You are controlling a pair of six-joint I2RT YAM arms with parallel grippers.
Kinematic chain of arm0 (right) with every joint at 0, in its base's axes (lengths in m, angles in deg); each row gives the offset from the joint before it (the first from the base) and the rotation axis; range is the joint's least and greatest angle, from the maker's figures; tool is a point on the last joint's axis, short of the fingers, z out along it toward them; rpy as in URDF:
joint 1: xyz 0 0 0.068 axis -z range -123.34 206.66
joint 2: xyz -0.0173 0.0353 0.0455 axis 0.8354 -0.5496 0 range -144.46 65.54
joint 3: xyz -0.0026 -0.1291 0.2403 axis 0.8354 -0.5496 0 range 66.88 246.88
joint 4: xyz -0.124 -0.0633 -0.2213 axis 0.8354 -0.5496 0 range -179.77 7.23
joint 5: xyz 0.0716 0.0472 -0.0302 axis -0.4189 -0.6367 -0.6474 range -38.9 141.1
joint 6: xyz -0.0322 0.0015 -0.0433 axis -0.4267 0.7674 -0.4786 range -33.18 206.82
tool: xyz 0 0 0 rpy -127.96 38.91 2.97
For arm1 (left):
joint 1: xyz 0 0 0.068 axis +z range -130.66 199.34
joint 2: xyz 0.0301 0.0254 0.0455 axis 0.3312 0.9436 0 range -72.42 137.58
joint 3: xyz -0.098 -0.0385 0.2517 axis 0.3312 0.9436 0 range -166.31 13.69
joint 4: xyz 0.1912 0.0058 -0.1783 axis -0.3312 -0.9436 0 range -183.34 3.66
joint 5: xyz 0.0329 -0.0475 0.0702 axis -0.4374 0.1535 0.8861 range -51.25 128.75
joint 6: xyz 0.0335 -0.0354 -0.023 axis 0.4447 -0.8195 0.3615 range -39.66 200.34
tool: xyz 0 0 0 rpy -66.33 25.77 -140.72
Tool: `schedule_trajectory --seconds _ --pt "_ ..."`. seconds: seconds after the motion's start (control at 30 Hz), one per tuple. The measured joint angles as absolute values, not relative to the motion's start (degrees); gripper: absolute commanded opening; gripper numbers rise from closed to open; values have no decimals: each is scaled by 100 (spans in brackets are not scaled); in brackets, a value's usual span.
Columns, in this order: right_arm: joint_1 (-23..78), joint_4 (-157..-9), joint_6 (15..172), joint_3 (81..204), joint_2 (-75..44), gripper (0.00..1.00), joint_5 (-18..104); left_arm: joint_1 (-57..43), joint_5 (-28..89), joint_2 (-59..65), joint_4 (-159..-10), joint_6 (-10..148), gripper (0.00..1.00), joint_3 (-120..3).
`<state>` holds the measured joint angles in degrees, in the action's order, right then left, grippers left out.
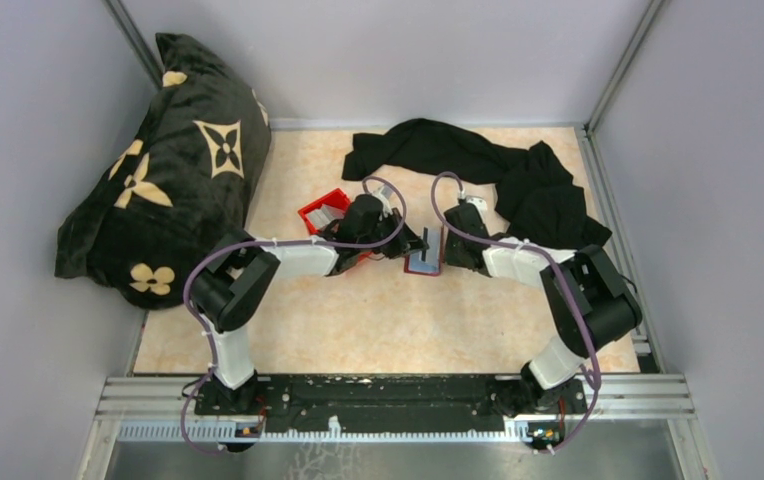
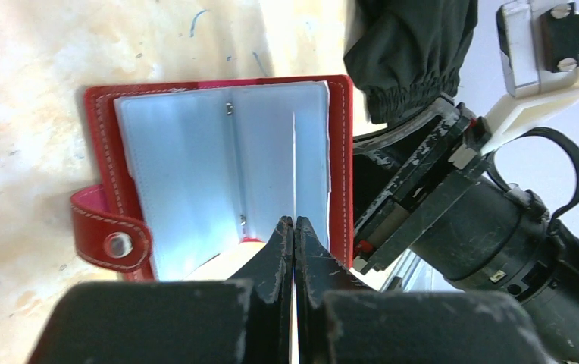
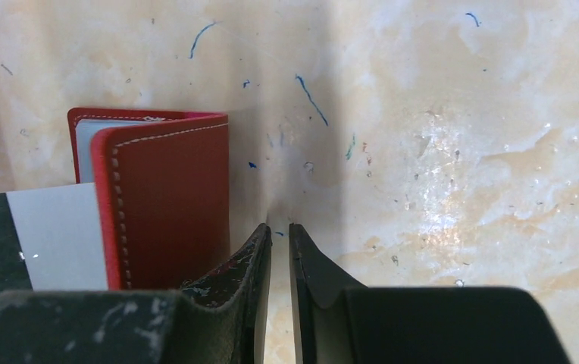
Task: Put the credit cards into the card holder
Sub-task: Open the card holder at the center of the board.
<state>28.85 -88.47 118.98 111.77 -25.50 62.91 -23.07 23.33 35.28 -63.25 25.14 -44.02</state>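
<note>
**Credit card at the holder: insertion in hand, not finished**

Location: the small dark red leather-like folding card holder sits open on the mottled beige table, mid-table between my two grippers. Its pale grey pockets face my left wrist camera. The cover nearest my right gripper is tilted up.

Tools: my left gripper is pinched right down. A thin pale line runs on from its tips across the pocket. I read this as a pale grey credit card with a black stripe, seen edge-on. The right wrist view shows that card flat, one end passing behind the raised red cover. My right gripper stands at a narrow gap with nothing in it, tips low just beside that cover. I cannot tell whether a finger touches the leather.

Progress (my judgement): one card is part-way in and not seated. Left to do: push it home, release, then any other cards.

Unclear:
- Glare washes out the pockets, so I cannot count cards already stowed.
- No loose cards can be made out on the table.
- The bright red plastic bin behind my left arm shows something pale inside, too small to identify.
</note>
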Motion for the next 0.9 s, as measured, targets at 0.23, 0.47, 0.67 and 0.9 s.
schedule_trajectory --seconds 0.23,0.47,0.67,0.9 --pt "2970 -8925 11905 11061 -2417 16 6418 -2436 2351 3692 -6364 2557 0 -4673" --pt "3263 -9183 11936 10963 -2178 15 6611 -2532 2364 3871 -6423 2579 0 -4760" --pt "3396 -9260 12014 10963 -2039 16 6761 -2604 2379 3967 -6504 2599 0 -4863" --pt "3446 -9376 12038 10963 -1639 15 7059 -2681 2407 4048 -6568 2621 0 -4961"
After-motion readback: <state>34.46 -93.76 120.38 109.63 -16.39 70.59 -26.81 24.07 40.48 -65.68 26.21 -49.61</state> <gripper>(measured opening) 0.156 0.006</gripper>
